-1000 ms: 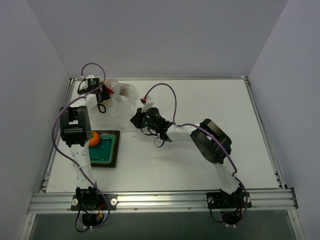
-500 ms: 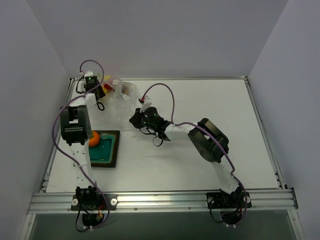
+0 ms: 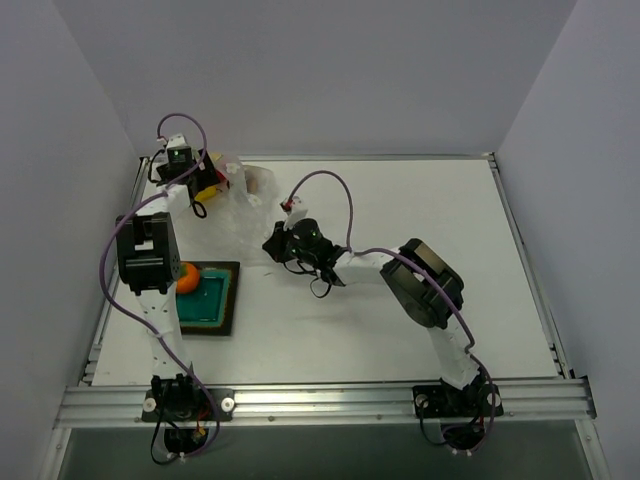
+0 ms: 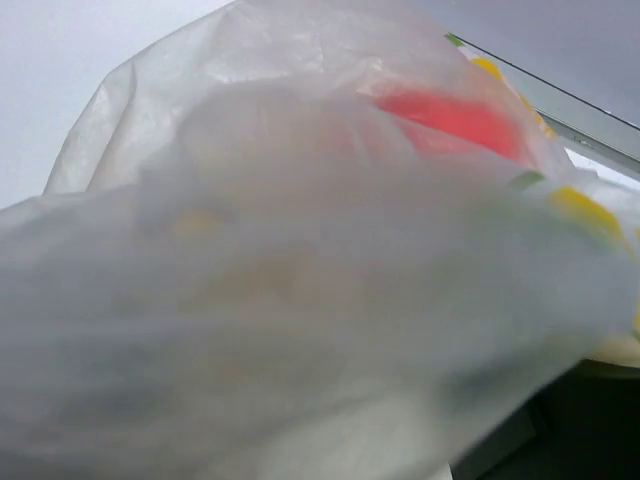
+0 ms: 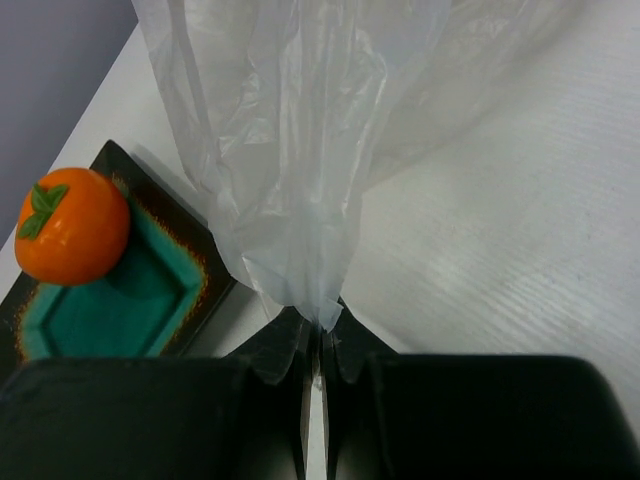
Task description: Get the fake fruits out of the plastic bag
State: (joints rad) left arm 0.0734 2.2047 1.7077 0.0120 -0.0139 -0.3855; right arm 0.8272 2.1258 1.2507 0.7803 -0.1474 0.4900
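The plastic bag point(image 3: 238, 205) lies at the back left, translucent and crumpled. My right gripper point(image 5: 320, 325) is shut on a bunched corner of the bag point(image 5: 290, 120); it shows in the top view point(image 3: 272, 243) at the bag's near right end. My left gripper point(image 3: 196, 176) is at the bag's far left end, beside a yellow patch point(image 3: 208, 181). In the left wrist view the bag's film point(image 4: 300, 280) fills the frame and hides the fingers; a red fruit point(image 4: 455, 115) shows through it. An orange fruit point(image 5: 72, 225) sits on the green tray point(image 5: 150, 300).
The green tray point(image 3: 215, 300) with its dark rim lies near the left arm, with the orange fruit point(image 3: 187, 277) on its left edge. The left arm's elbow point(image 3: 147, 250) stands over the tray's left side. Grey walls enclose the table at the back and sides.
My left gripper has shifted a little toward the back at the bag's end, and a yellow patch still shows beside it. My right gripper has stayed shut on the bag's corner.
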